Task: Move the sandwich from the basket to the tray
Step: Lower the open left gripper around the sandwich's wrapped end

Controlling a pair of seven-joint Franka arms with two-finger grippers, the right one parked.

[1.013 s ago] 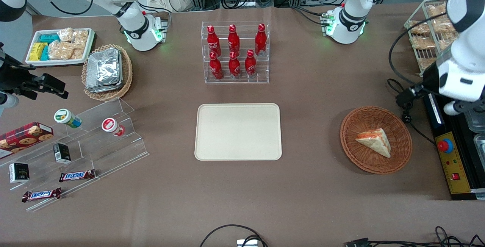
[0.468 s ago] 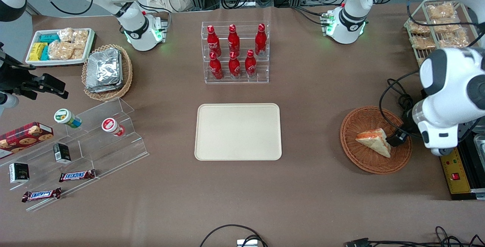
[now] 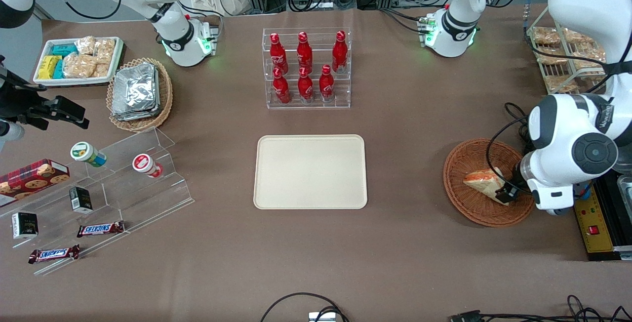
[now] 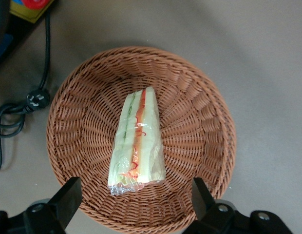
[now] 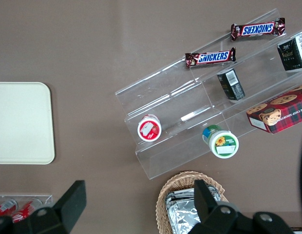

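Note:
The sandwich [image 3: 480,180] [image 4: 137,144], a plastic-wrapped wedge of white bread with orange and green filling, lies in the round reddish-brown wicker basket [image 3: 459,164] [image 4: 199,107] toward the working arm's end of the table. My gripper [image 3: 508,191] [image 4: 135,197] hangs well above the basket, over the sandwich's wide end. It is open wide, with one dark finger [image 4: 68,195] on each side of that end and nothing between them. The arm's wrist covers part of the sandwich in the front view. The cream-beige tray [image 3: 310,171] lies bare at the table's middle.
A black cable with a plug [image 4: 38,100] lies on the table beside the basket. A yellow control box [image 3: 590,213] and a wire rack of bagged snacks [image 3: 558,55] sit at the working arm's end. A rack of red bottles [image 3: 307,67] stands farther from the camera than the tray.
The working arm has swung in from the table's end and come down over the basket, so its gripper now hangs above the sandwich. The sandwich, basket and tray have not moved.

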